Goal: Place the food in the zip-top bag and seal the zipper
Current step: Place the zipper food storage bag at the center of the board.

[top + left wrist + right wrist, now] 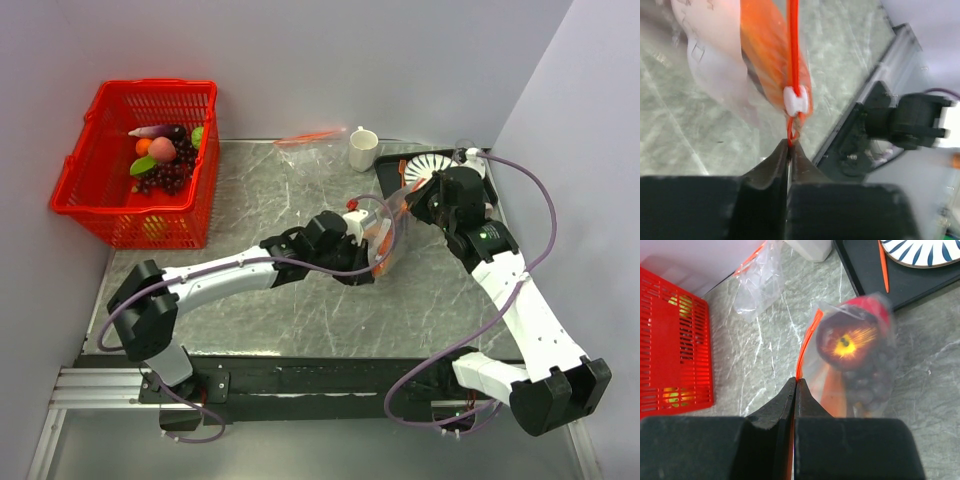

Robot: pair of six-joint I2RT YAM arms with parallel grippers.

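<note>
The clear zip-top bag (385, 250) hangs above the table between my two grippers. In the right wrist view it holds a red round fruit (847, 337), a dark purple grape bunch (871, 382) and an orange-brown curved piece (832, 392). My right gripper (796, 381) is shut on the orange-red zipper (807, 337) at one end of the bag's mouth. My left gripper (790, 142) is shut on the zipper's other end, just below the white slider (795, 98). In the top view the left gripper (362, 222) and the right gripper (415, 200) stand close together.
A red basket (140, 225) with a peach (162, 150), an eggplant and other toy foods stands at the back left. A second clear bag (310, 138) and a white cup (363, 150) are at the back. A black tray (392, 180) with a striped plate (440, 165) is behind the right gripper.
</note>
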